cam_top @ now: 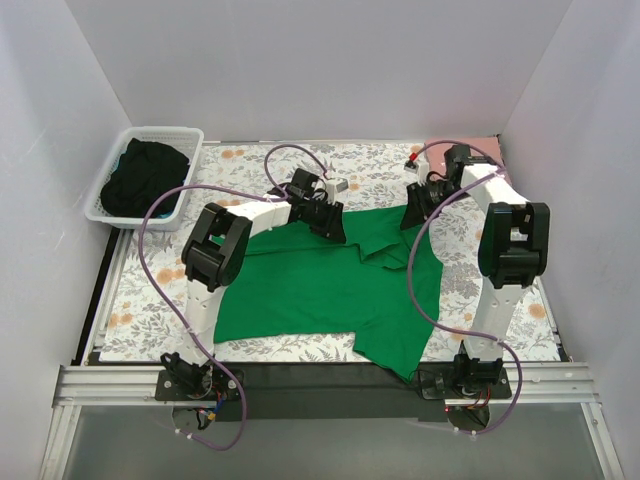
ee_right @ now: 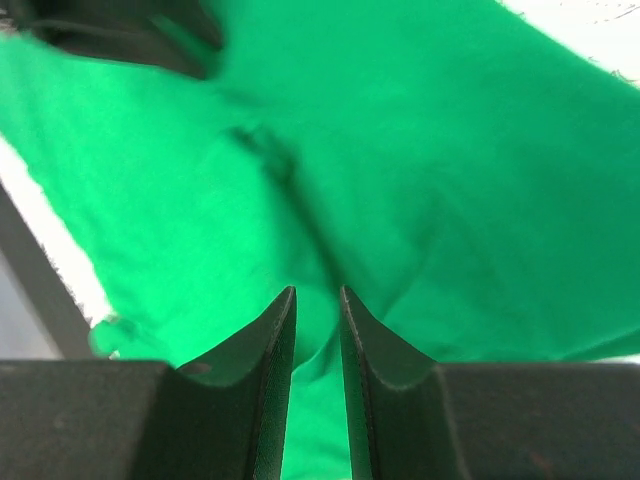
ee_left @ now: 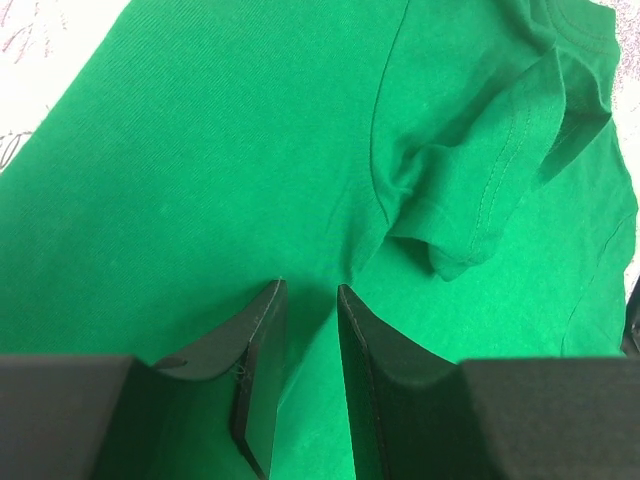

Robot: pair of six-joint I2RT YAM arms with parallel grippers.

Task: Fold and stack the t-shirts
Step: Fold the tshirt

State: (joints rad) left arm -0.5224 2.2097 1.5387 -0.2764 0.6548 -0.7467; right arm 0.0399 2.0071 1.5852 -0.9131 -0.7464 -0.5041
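**Empty grippers over the green tee along its far edge**

The green t-shirt [cam_top: 310,290] lay spread over the middle of the floral table cloth [cam_top: 150,300], its near right corner reaching the table's front edge. One sleeve [ee_left: 480,190] was folded back onto the body, near the collar. The left gripper [ee_left: 310,288] sat at the shirt's far edge, jaws drawn to a narrow slit with nothing held between them. The right gripper [ee_right: 317,292] sat further right on the same edge, jaws likewise slightly open and empty above the fabric; that view was blurred. The pink t-shirt [cam_top: 485,148] showed at the far right corner, behind the right arm. A white basket [cam_top: 160,132] at far left held a dark garment [cam_top: 145,175].
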